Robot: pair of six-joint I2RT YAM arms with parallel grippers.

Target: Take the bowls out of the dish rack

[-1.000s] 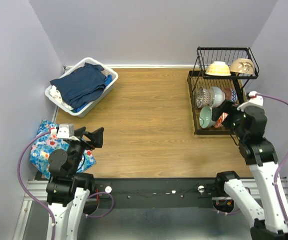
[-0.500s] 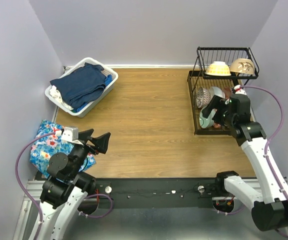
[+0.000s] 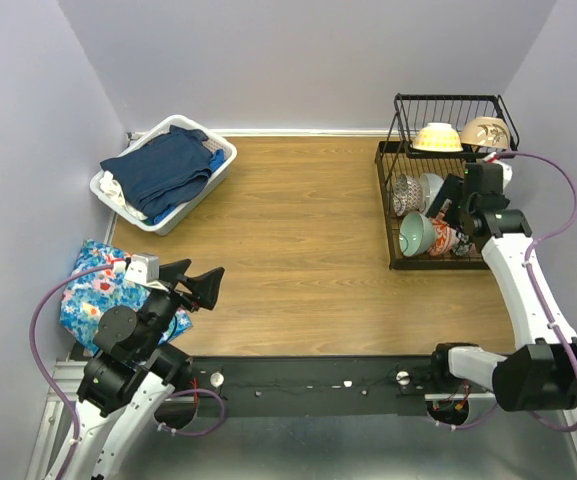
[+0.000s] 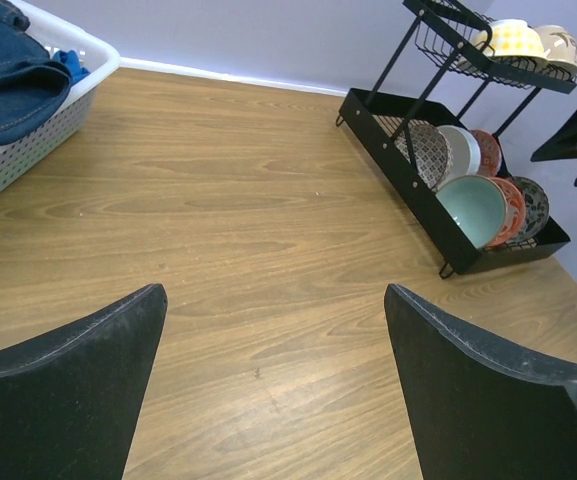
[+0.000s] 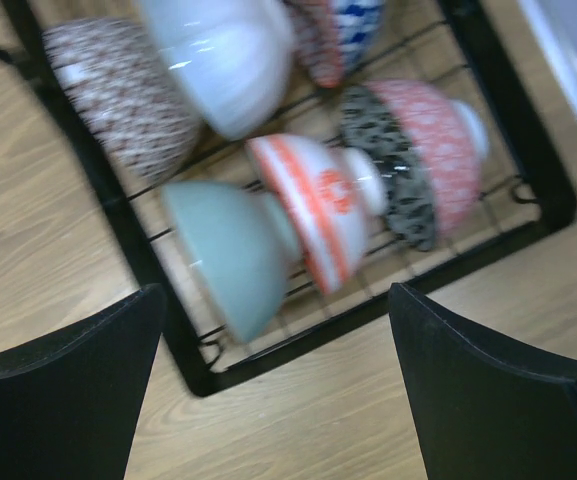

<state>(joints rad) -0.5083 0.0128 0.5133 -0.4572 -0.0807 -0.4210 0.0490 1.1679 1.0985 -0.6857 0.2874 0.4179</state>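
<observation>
Top external view is showing all bowls (image 3: pixel 418 235) sitting in the dish rack (image 3: pixel 428 266), none unloaded; left end effector (image 4: pixel 276 300) and right end effector (image 5: pixel 276 300) are gaping wide, empty.

The black two-tier wire dish rack (image 4: pixel 398 165) stands far right. On its upper tier a cream-yellow bowl (image 3: pixel 436 137) and a beige bowl (image 3: pixel 484 132) sit upside down, side by side. Below, patterned bowls stand on edge in two rows, a mint green bowl (image 5: pixel 228 250) nested against an orange-striped bowl (image 5: pixel 313 205), with a white bowl (image 5: pixel 223 60) behind.
</observation>
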